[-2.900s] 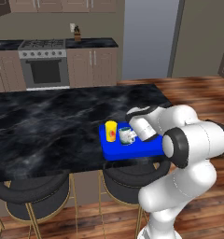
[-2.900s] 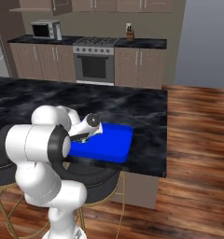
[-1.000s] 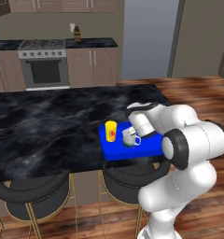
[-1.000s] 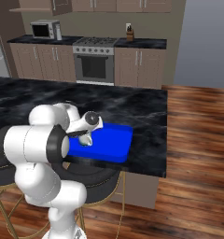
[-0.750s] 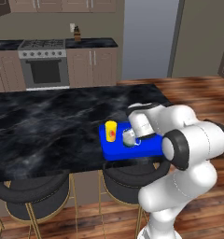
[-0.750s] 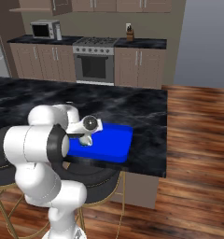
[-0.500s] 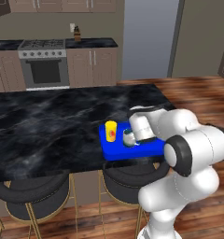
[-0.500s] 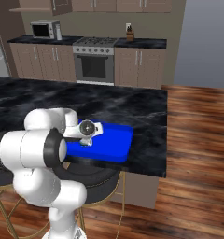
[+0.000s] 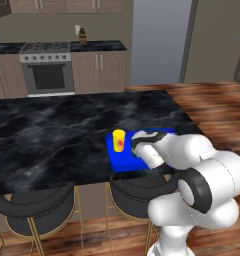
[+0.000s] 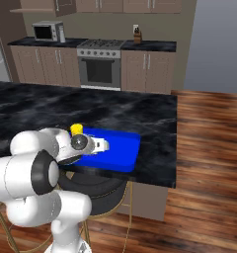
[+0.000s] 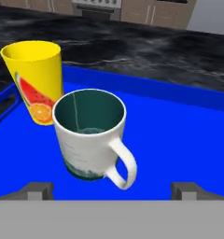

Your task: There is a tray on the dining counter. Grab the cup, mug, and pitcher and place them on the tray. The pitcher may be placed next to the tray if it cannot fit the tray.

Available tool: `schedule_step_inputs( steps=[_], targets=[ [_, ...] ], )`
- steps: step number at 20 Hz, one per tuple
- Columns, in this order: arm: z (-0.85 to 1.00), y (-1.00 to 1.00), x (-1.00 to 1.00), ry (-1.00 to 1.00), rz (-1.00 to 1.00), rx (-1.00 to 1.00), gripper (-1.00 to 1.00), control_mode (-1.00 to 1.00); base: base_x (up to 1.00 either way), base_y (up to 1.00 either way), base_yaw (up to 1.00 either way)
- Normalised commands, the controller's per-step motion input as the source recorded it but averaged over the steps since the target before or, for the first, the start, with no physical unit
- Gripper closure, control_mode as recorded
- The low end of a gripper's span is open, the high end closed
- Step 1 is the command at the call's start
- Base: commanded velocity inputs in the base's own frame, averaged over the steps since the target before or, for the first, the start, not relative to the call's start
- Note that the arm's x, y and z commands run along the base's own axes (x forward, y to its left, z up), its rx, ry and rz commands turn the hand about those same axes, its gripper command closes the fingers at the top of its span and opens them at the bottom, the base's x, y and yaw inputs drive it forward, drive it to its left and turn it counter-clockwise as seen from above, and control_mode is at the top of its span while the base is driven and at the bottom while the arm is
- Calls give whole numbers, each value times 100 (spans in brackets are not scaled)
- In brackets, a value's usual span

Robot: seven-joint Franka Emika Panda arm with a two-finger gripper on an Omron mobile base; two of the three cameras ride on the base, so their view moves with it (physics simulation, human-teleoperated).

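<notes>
White mug (image 11: 92, 135) and yellow cup (image 11: 35, 80) stand upright on the blue tray (image 11: 179, 135), the mug dead ahead of the wide-open, empty jaws (image 11: 113, 189), the cup just beyond it to one side; both look delivered, leaving the pitcher. The tray sits on the black marble surface (image 9: 52, 130). No lettering readable (the cup bears fruit pictures).

a home kitchen is showing here: a steel oven range (image 9: 47, 70) is sitting between beige cabinets (image 10: 146, 71), a microwave (image 10: 45, 31) is resting on the back worktop, and round stools (image 9: 32, 210) are standing under a marble island bench (image 9: 67, 135) over wood flooring (image 10: 209, 148).
</notes>
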Motion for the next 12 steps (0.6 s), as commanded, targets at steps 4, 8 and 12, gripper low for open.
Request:
schedule_step_inputs(
  steps=[4, 8, 12],
  targets=[
    [99, -11, 18, 25, -15, 0, -100, -100, 0, 0, 0],
    [100, -1, 24, 19, -10, 0, -100, -100, 0, 0, 0],
    [100, 0, 23, 12, -5, 0, -100, -100, 0, 0, 0]
  ],
)
